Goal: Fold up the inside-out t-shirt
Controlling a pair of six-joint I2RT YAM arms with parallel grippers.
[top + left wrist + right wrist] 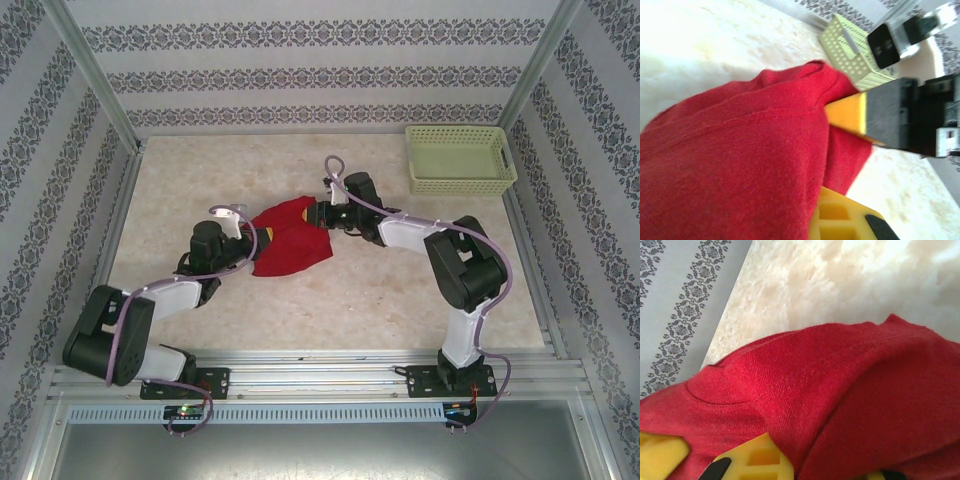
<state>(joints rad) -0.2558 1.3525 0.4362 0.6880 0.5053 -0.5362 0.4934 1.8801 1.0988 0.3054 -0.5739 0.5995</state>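
Top external shows left jaws and right jaws clamping the red t-shirt (290, 246), basket (460, 185) well apart.

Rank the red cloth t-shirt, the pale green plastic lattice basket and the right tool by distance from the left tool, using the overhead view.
1. The red cloth t-shirt, bunched mid-table, gripped by the left tool.
2. The right tool, at the shirt's opposite, right end.
3. The pale green plastic lattice basket, in the far right corner.
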